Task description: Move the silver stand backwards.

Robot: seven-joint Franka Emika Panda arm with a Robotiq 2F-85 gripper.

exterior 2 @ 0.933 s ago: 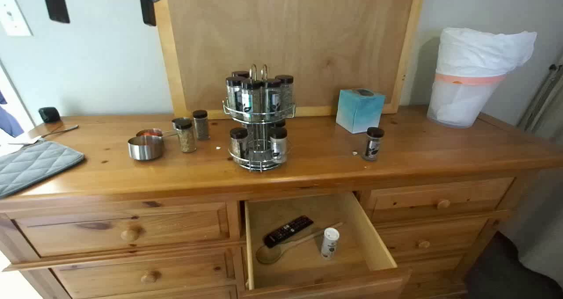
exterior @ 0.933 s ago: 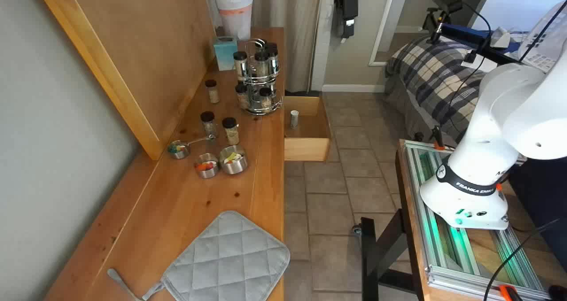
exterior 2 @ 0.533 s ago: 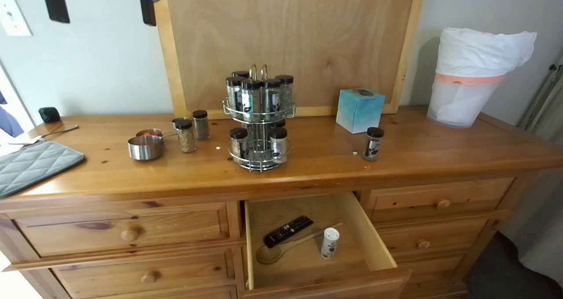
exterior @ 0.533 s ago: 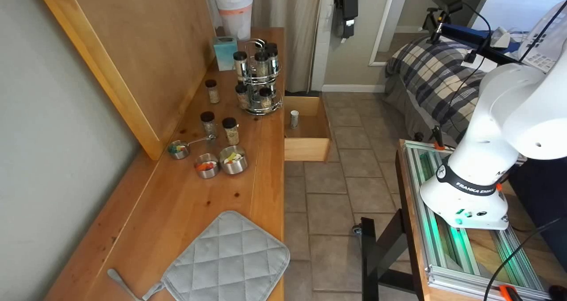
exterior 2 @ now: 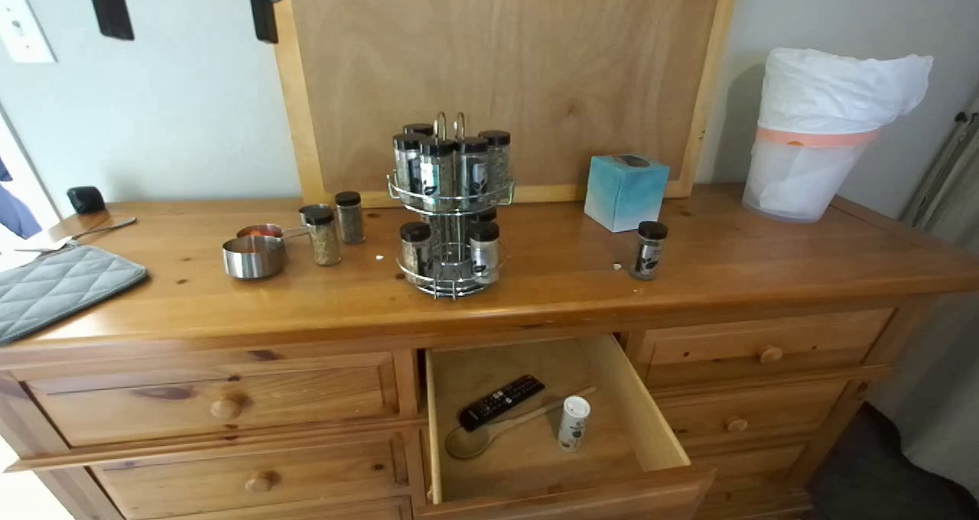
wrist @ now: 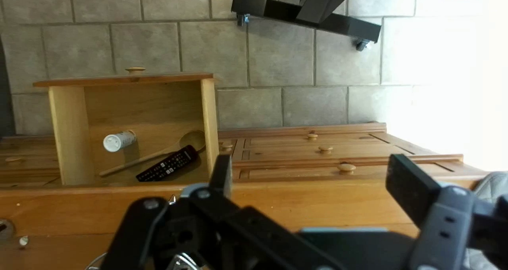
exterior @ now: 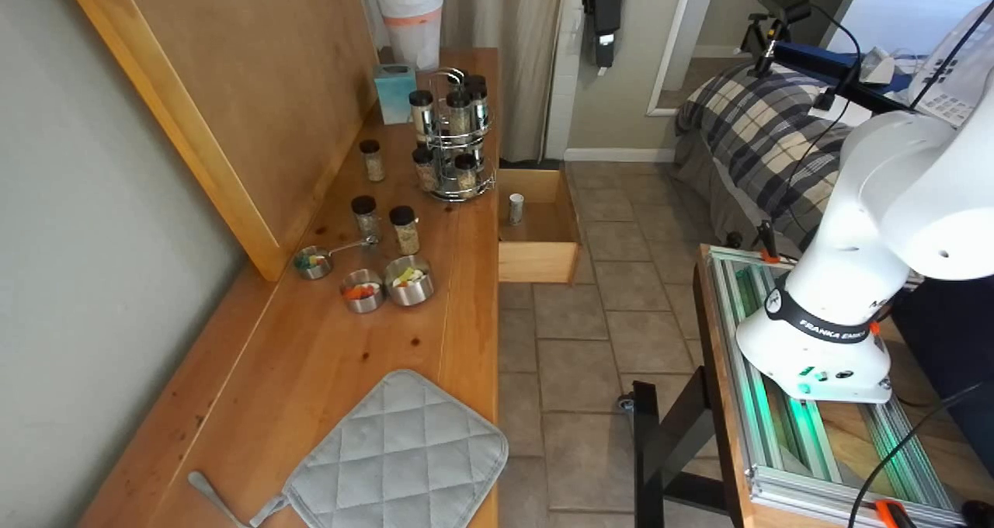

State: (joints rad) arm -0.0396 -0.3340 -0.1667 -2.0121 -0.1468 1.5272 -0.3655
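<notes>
The silver stand [exterior 2: 453, 284] is a two-tier wire rack holding several black-capped spice jars. It stands upright near the front edge of the dresser top, above the open drawer, and also shows in an exterior view [exterior: 460, 196]. In the wrist view only bits of its chrome wire [wrist: 183, 261] show at the bottom left, the rest hidden or out of frame. My gripper [wrist: 311, 174] is open, with nothing between its fingers. Its fingertips also show in both exterior views [exterior 2: 187, 19] [exterior: 603, 50], high up and apart from the stand.
Loose jars [exterior 2: 325, 237] and metal cups [exterior 2: 254, 258] stand left of the stand. A jar [exterior 2: 648, 251], tissue box [exterior 2: 627, 191] and bin [exterior 2: 799, 168] are to its right. A wooden board [exterior 2: 505, 76] leans behind. The open drawer [exterior 2: 650, 420] juts out below.
My gripper has shifted slightly to the right in an exterior view, toward the stand's side, and is still open. The stand and the other objects have not moved.
</notes>
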